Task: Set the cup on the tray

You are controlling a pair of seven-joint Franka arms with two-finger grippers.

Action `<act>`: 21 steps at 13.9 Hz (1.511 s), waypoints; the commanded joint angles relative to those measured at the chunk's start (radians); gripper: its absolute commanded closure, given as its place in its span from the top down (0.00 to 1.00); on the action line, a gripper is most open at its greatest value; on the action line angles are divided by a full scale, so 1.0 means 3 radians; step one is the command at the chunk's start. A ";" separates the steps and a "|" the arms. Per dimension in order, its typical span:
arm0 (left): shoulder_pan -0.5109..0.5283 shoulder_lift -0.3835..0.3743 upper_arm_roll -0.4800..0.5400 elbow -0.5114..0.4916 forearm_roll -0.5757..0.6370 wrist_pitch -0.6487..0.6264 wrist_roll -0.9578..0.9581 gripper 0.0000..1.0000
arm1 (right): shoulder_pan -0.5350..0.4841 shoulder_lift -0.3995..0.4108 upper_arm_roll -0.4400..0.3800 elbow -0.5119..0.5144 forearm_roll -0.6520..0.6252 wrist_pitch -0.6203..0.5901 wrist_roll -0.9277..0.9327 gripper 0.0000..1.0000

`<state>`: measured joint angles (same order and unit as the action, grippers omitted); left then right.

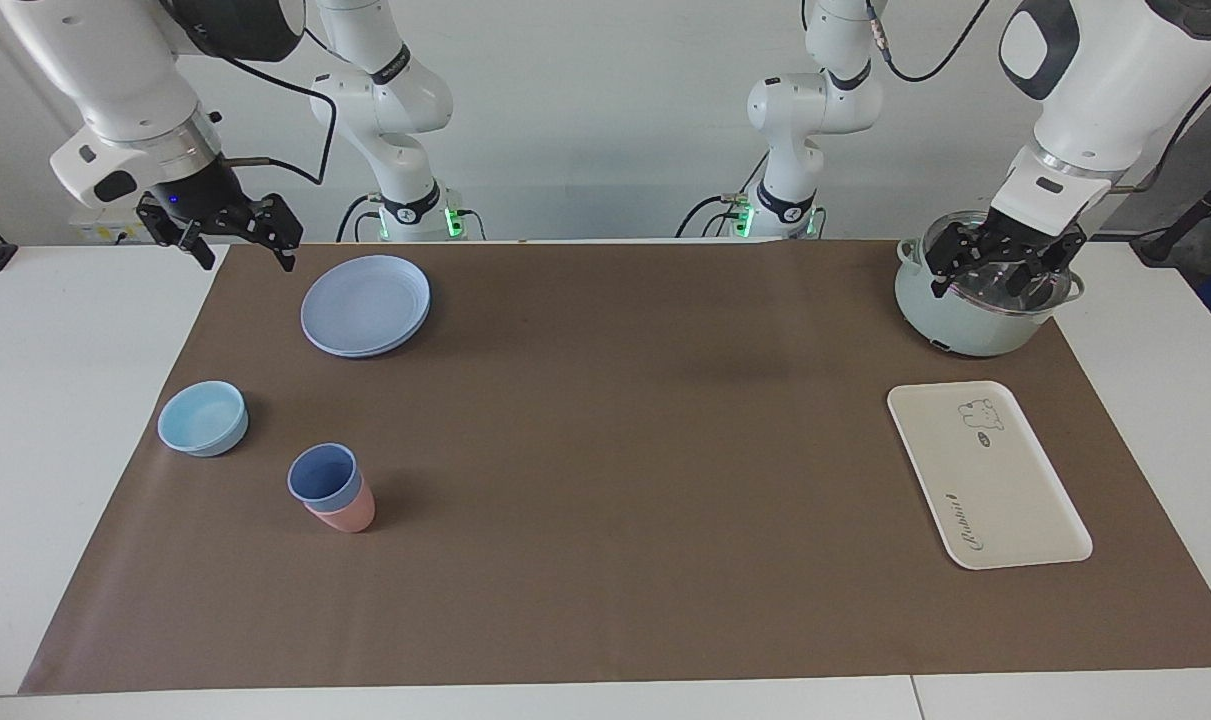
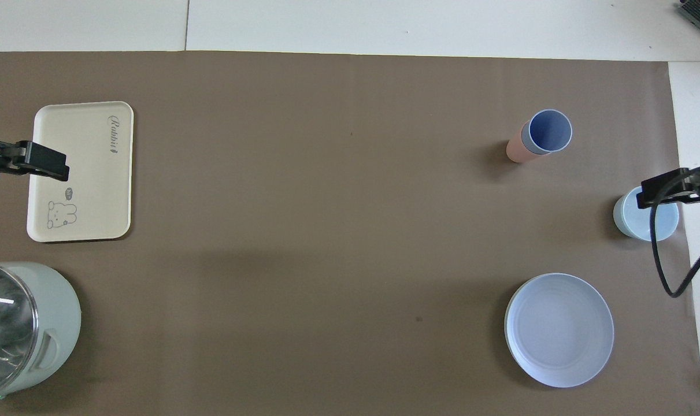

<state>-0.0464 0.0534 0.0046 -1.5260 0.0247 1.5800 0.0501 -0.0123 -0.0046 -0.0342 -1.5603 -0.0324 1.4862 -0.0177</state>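
The periwinkle-blue cup stands upright, nested inside a salmon-pink tumbler, toward the right arm's end of the table; it also shows in the overhead view. The cream-white tray with the bear drawing lies bare at the left arm's end, also in the overhead view. My right gripper hangs open and empty in the air over the mat near the light-blue bowl. My left gripper hangs open and empty near the tray. Both are well away from the cup.
Stacked round blue plates lie nearer to the robots than the cup. A low light-blue bowl sits beside the cup toward the right arm's end. A pale green pot with a glass lid stands nearer to the robots than the tray.
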 commanded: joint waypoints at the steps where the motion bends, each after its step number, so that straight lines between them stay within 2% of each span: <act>1: 0.0022 -0.0081 -0.0020 -0.0078 0.0045 0.0015 0.0012 1.00 | -0.0010 -0.0036 0.0012 -0.0025 -0.0020 -0.0020 -0.0084 1.00; 7: 0.0022 -0.0081 -0.0010 -0.0078 0.0045 0.0015 0.0012 1.00 | -0.0035 -0.0041 0.0012 -0.0040 0.0001 -0.0010 -0.0160 1.00; 9: 0.0022 -0.0081 -0.0020 -0.0078 0.0045 0.0015 0.0012 1.00 | -0.0112 -0.0061 -0.0003 -0.0111 0.0158 0.0097 -0.0659 1.00; 12: 0.0022 -0.0081 -0.0010 -0.0078 0.0045 0.0015 0.0012 1.00 | -0.0367 -0.0148 -0.0009 -0.0387 0.0419 0.0607 -0.1355 1.00; 16: 0.0022 -0.0081 -0.0020 -0.0078 0.0045 0.0015 0.0012 1.00 | -0.0465 -0.0363 -0.0014 -0.1122 0.0665 0.1670 -0.2250 1.00; 18: 0.0022 -0.0081 -0.0010 -0.0078 0.0045 0.0015 0.0012 1.00 | -0.0546 -0.0322 -0.0019 -0.1236 0.0991 0.1912 -0.2745 1.00; 21: 0.0022 -0.0076 -0.0020 -0.0078 0.0045 0.0015 0.0012 1.00 | -0.0731 -0.0108 -0.0019 -0.1267 0.1538 0.2148 -0.3712 1.00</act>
<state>-0.0464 0.0533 0.0045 -1.5260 0.0247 1.5800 0.0501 -0.1883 -0.0510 -0.0448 -1.9101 0.3285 2.0874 -0.9611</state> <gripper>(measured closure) 0.000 0.000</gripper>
